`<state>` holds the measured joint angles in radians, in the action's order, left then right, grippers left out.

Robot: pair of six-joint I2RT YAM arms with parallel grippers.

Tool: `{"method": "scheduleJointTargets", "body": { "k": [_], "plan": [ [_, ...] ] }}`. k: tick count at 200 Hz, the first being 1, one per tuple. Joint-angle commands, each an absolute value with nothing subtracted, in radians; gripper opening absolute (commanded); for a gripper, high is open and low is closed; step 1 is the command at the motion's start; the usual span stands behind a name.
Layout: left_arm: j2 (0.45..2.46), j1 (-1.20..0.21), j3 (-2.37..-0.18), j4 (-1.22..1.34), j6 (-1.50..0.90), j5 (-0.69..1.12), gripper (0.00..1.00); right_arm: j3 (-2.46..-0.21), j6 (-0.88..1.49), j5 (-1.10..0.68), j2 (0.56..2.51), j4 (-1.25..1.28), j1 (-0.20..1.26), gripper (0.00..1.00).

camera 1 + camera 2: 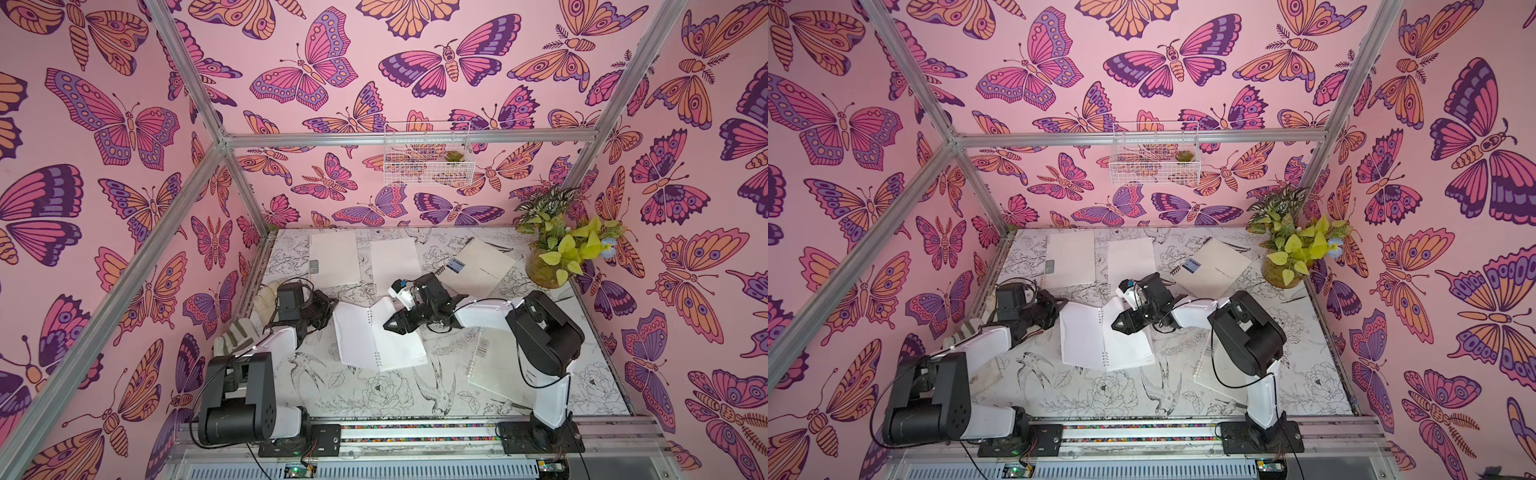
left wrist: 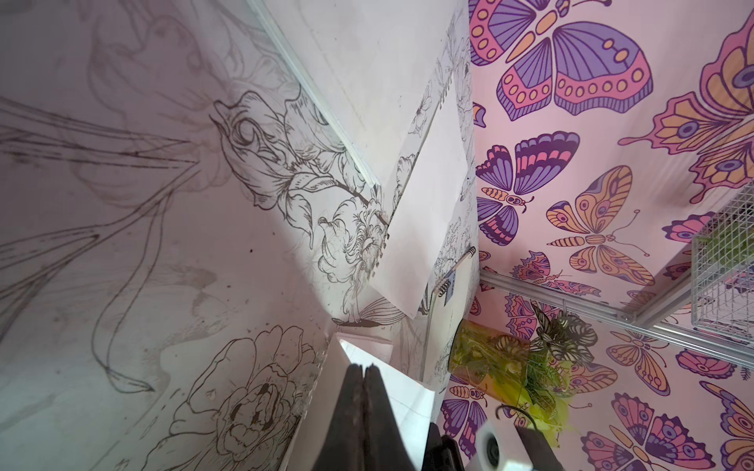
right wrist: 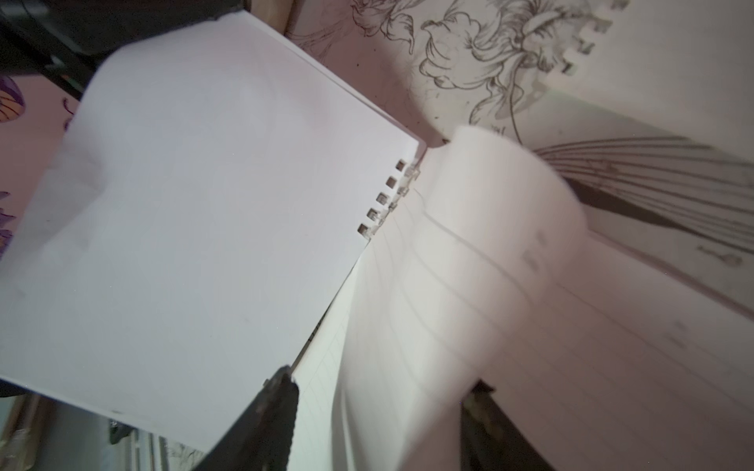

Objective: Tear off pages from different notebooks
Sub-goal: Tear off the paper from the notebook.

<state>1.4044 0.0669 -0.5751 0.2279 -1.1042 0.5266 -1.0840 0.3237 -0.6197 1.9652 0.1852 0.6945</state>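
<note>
An open ring-bound notebook (image 1: 357, 340) (image 1: 1084, 336) lies mid-table. My right gripper (image 1: 387, 326) (image 3: 381, 381) hovers over its right-hand side, open. A blurred white page (image 3: 489, 228) (image 1: 387, 305) curls up from the rings (image 3: 404, 183) and passes between the spread jaws, which do not press on it. My left gripper (image 1: 332, 302) (image 2: 363, 369) is shut, tips at the notebook's far left corner. Paper is held between those fingers. A loose white page (image 1: 395, 259) lies flat at the far middle.
Closed notebooks lie at far left (image 1: 334, 259), far right with the blue CAMP label (image 1: 478, 266), and under my right arm (image 1: 494, 365). A white glove (image 1: 245, 328) sits by the left wall. A potted plant (image 1: 557, 257) fills the far right corner.
</note>
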Motion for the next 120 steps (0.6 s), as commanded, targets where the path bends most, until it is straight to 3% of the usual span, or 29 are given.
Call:
{"method": "scheduleJointTargets", "body": {
  "k": [1, 39, 66, 95, 108, 120],
  "plan": [
    [1.409, 0.074, -0.567, 0.235, -1.075, 0.539, 0.00, -1.063, 0.605, -0.851, 2.004, 0.449, 0.669, 0.64],
    [1.416, 0.073, -0.581, 0.232, -1.069, 0.554, 0.00, -1.085, 0.655, -0.838, 1.984, 0.442, 0.666, 0.64],
    [1.420, 0.072, -0.591, 0.225, -1.065, 0.560, 0.00, -1.150, 0.600, -0.760, 1.965, 0.275, 0.663, 0.62],
    [1.422, 0.072, -0.594, 0.224, -1.063, 0.564, 0.00, -1.246, 0.498, -0.598, 1.988, 0.020, 0.666, 0.41],
    [1.421, 0.072, -0.595, 0.223, -1.061, 0.565, 0.00, -1.278, 0.461, -0.517, 1.993, -0.074, 0.667, 0.25],
    [1.422, 0.074, -0.597, 0.224, -1.060, 0.567, 0.00, -1.308, 0.423, -0.424, 1.991, -0.164, 0.671, 0.18]
  ]
}}
